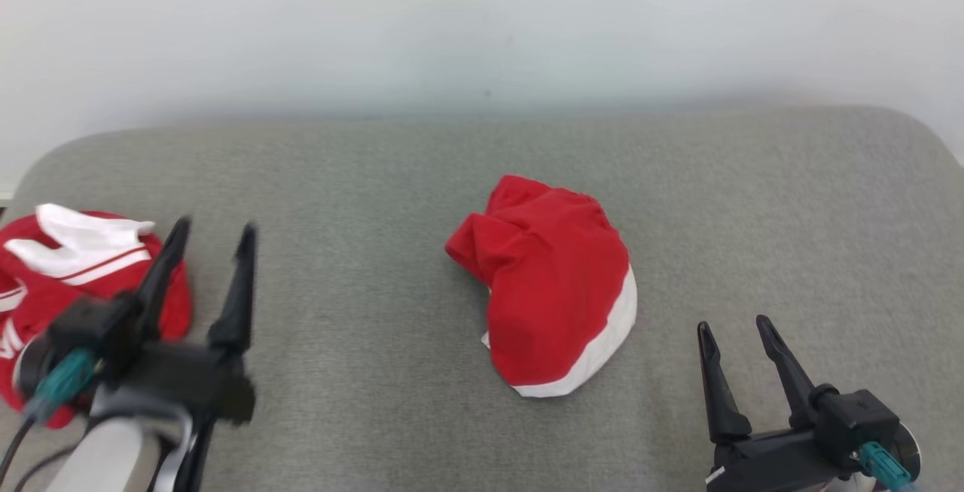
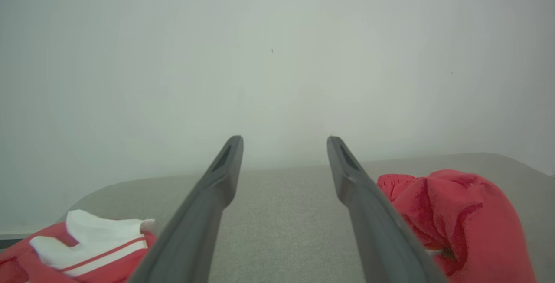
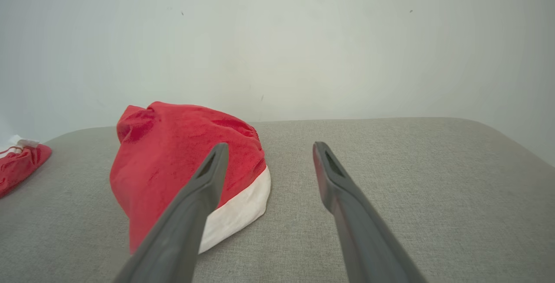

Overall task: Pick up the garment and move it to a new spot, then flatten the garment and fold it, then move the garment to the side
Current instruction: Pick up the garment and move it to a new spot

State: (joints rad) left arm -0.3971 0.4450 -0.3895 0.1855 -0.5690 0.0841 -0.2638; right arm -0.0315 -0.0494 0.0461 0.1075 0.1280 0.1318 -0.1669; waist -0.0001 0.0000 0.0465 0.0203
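So the grey worktop point(image 1: 361, 175) has rounded corners and a woven, slightly fuzzy fabric cover, and its far edge runs along a plain pale wall point(image 1: 482, 25). There are two garments on it. The crumpled red garment point(image 1: 557, 288) sits about mid-worktop, a bit right of centre, bunched into a soft rounded lump with a white band curving along its near-right edge and a gathered fold poking out on the far-left side. It looks like a thick, terry-ish knit in the right wrist view. The second garment point(image 1: 75, 285) is red too, with a white panel and thin white stripes. It lies way over at the left edge of the worktop, well apart from the first one. There's lots of bare fabric to work with: a wide strip between the two garments, the whole right side, and a band along the far edge. There are two hands, each with two long, dark, tapered fingers. The left hand point(image 1: 215, 230) is spread wide with nothing in it, sitting just right of the second garment and looking a bit blurred in the head view. The right hand point(image 1: 732, 322) is also spread wide and empty, near the front right, just right of the crumpled garment and not touching it.
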